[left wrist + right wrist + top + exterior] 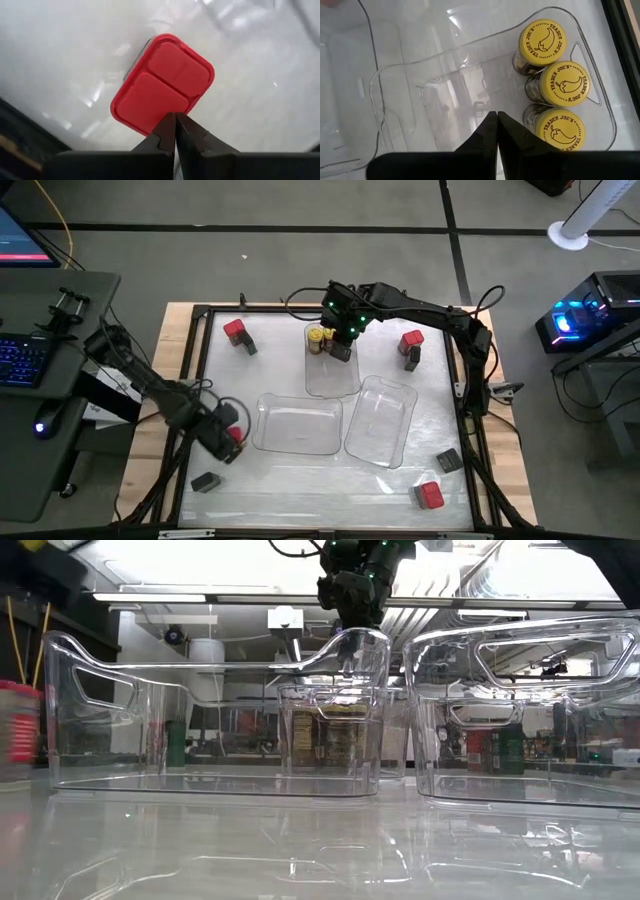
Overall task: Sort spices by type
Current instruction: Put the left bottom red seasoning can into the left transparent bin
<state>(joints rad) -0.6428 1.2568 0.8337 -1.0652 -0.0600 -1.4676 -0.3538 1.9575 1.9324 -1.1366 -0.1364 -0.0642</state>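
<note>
A red square-lidded spice stands on the table near the left edge. My left gripper points straight down over it, shut, with its tips at the lid's near edge. Three yellow-lidded jars stand upright in the far clear tray. My right gripper hangs shut above that tray, beside the jars, holding nothing. More red spices and dark ones stand scattered on the table. My left gripper's shut fingertips come from above at the edge of the red lid. I cannot tell whether they touch it. The spice stands upright on the table.
Two more clear trays lie near the middle: one toward the left, one toward the right. A black frame runs round the table. The near middle of the table holds nothing but the white sheet.
</note>
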